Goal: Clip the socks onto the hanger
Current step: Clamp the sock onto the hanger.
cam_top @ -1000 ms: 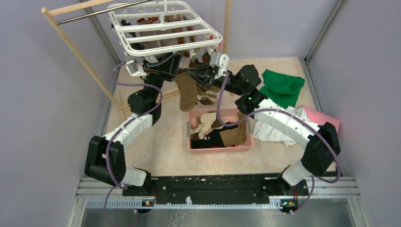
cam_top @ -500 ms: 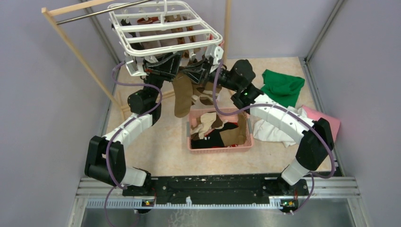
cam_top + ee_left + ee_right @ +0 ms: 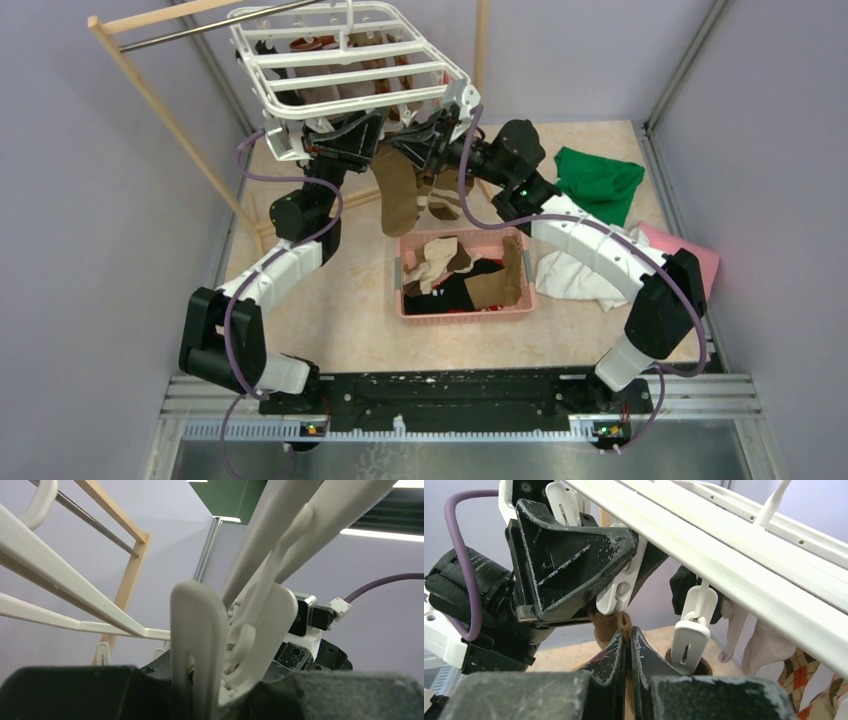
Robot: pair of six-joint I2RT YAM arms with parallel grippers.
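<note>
The right gripper (image 3: 629,650) was pinched fully shut on the cuff of a plain brown sock (image 3: 610,622), whose length hung straight down beneath the hanger (image 3: 350,75). Directly above those fingertips, almost touching the cuff, sat 1 white clip (image 3: 620,587). The left gripper (image 3: 200,695) squeezed it, jaws part-closed around it. Whether the clip's mouth gaped could not be told. The coming move seemed to turn on that short vertical gap: cuff up into the clip. Other socks (image 3: 450,265) lay in the pink basket (image 3: 465,315) below.
</note>
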